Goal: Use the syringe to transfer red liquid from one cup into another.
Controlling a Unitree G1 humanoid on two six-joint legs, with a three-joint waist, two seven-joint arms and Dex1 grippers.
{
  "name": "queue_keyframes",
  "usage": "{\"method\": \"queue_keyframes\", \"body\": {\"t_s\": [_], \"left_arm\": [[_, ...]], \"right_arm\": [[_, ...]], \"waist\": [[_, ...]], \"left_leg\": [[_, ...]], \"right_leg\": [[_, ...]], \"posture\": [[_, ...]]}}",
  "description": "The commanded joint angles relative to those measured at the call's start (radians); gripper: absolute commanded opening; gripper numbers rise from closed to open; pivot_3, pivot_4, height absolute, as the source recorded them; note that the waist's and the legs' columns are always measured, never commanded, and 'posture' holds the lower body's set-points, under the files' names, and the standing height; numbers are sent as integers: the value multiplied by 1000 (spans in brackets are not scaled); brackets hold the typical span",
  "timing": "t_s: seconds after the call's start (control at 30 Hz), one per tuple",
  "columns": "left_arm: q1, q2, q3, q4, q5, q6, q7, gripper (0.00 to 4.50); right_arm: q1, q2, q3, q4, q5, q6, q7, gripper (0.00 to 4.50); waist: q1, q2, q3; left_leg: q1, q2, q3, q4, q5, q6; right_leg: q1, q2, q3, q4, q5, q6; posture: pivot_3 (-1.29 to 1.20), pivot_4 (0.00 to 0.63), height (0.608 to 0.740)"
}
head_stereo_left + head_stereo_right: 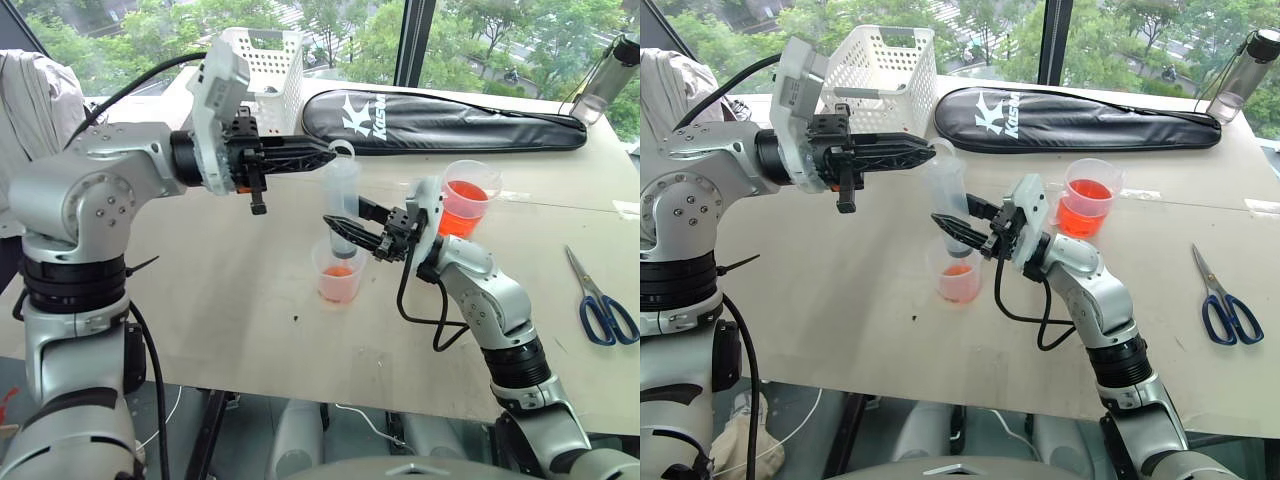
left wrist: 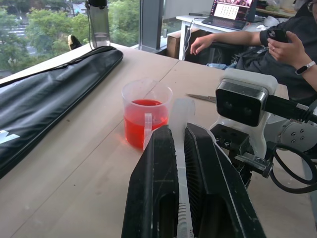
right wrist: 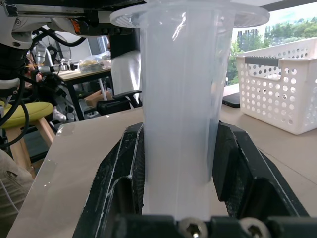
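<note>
Syringe [image 1: 342,205] stands upright over the small cup [image 1: 338,272], barrel clamped by the right end effector [image 1: 345,232], plunger top pinched by the left end effector [image 1: 325,152]. Uneven pressing could tilt it, spilling red liquid onto the counter [image 1: 240,300].

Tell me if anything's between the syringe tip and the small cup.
Nothing visible. The syringe stands upright, its tip already down inside the small cup, with the right gripper on its barrel and the left gripper at its top.
</note>
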Motion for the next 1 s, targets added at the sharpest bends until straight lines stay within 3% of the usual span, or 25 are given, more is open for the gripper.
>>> {"method": "queue_keyframes", "body": {"t_s": [0.03, 0.33, 0.47, 0.5, 0.53, 0.57, 0.7, 1.0], "left_arm": [[23, -8, -48, -38, -3, 34, 1, 0], [-41, -53, 121, 66, -145, 145, 70, 0], [-22, -41, 207, 110, -190, 163, 107, 1577], [-2, -34, 216, 109, -180, 150, 115, 1640], [18, -31, 226, 106, -172, 137, 124, 2372], [41, -26, 239, 101, -177, 139, 129, 2582], [160, 20, 289, 43, -264, 190, 79, 4315], [216, -25, 233, -72, -278, 146, 137, 4351]], "right_arm": [[-46, 26, -12, -80, 45, -39, 23, 1446], [-40, 20, -17, -89, 49, -31, 26, 1445], [-37, 16, -23, -101, 69, -18, 26, 1443], [-36, 15, -25, -105, 75, -14, 25, 1443], [-36, 15, -27, -108, 81, -9, 25, 1442], [-37, 16, -31, -110, 89, -3, 22, 1442], [-46, 14, -43, -119, 118, 18, 19, 1440], [-79, -13, -37, -112, 127, 35, 40, 1440]], "waist": [[0, 0, 0], [-1, 0, 0], [-3, 0, 0], [-2, 0, 0], [-3, 0, 0], [-3, 0, 0], [-7, 0, 0], [4, -1, 0]], "left_leg": [[0, 0, 0, 0, 0, 0], [0, 0, 0, 0, 0, 0], [0, 0, -1, 0, 0, 0], [0, 0, -1, 0, 0, 0], [0, 0, -1, 0, 0, 0], [0, 0, 0, 0, 0, 0], [1, 0, 0, 0, 0, 0], [0, 0, 0, 0, 0, 0]], "right_leg": [[0, 0, 0, 0, 0, 0], [0, 0, 0, 0, 0, 0], [0, 0, 0, 0, 0, 0], [0, 0, 0, 0, 0, 0], [0, 0, 0, 0, 0, 0], [0, 0, 0, 0, 0, 0], [0, 0, 0, 0, 0, 0], [1, -1, -1, 0, 0, 0]], "posture": [[0, 150, 724], [0, 150, 724], [0, 150, 724], [0, 150, 724], [0, 150, 724], [0, 150, 724], [0, 150, 724], [0, 150, 724]]}}
